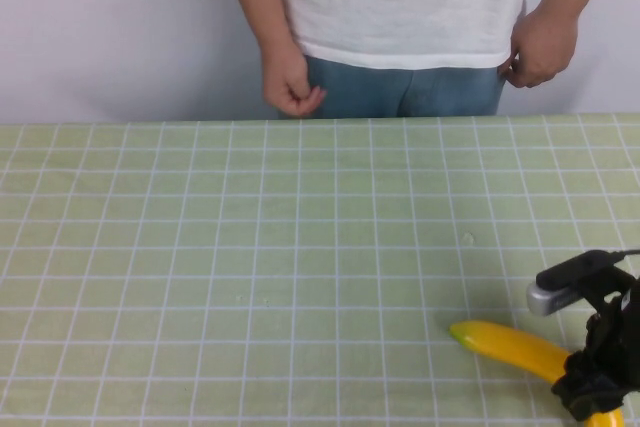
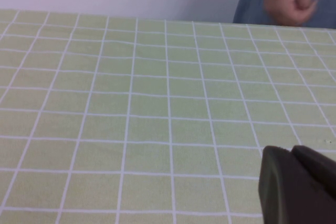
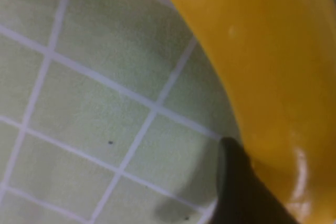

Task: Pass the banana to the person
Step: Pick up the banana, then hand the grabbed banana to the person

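The banana (image 1: 510, 347) lies on the green checked table (image 1: 250, 247) at the front right, its greenish tip pointing left. My right gripper (image 1: 598, 392) is down over the banana's right part and shut on it. In the right wrist view the banana (image 3: 273, 77) fills the right part of the picture and one dark finger (image 3: 241, 192) presses against its side; the other finger is hidden. The person (image 1: 400, 7) stands behind the far edge with both hands hanging down. My left gripper (image 2: 296, 182) is out of the high view, shut and empty above the table.
The person's hands (image 1: 292, 82) (image 1: 540, 47) hang at hip height beyond the table's far edge. One of these hands (image 2: 289, 1) also shows in the left wrist view. A small speck (image 1: 467, 238) lies on the cloth.
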